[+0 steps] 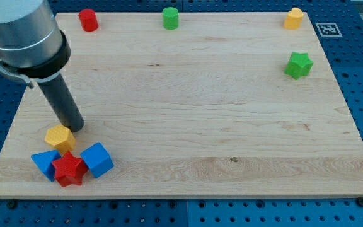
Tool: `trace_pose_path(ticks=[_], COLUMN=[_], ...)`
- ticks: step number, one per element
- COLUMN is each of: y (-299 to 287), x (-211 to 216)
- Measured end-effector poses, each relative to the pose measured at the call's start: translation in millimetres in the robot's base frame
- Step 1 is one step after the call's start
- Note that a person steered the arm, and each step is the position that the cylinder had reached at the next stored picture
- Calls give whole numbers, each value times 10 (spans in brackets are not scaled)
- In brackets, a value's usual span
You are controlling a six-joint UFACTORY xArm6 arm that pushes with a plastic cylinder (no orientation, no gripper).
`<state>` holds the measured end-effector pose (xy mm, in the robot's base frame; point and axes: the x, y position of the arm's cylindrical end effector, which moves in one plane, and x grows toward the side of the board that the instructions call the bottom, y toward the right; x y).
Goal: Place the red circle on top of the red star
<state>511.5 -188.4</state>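
Observation:
The red circle (88, 19) is a short red cylinder at the view's top left edge of the wooden board (188, 101). The red star (69, 169) lies at the view's bottom left, wedged between a blue triangle-like block (45, 162) on its left and a blue cube (97, 159) on its right. A yellow hexagon block (60, 137) sits just above the star. My tip (74, 128) rests on the board, touching the yellow hexagon's upper right side, far below the red circle.
A green cylinder (170, 17) stands at the top middle. A yellow block (293, 18) sits at the top right corner. A green star (299, 65) lies at the right. A blue pegboard surrounds the board.

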Motion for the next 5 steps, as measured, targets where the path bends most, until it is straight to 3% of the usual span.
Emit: trace_pose_path(ticks=[3, 5], y=[0, -311], x=[49, -633])
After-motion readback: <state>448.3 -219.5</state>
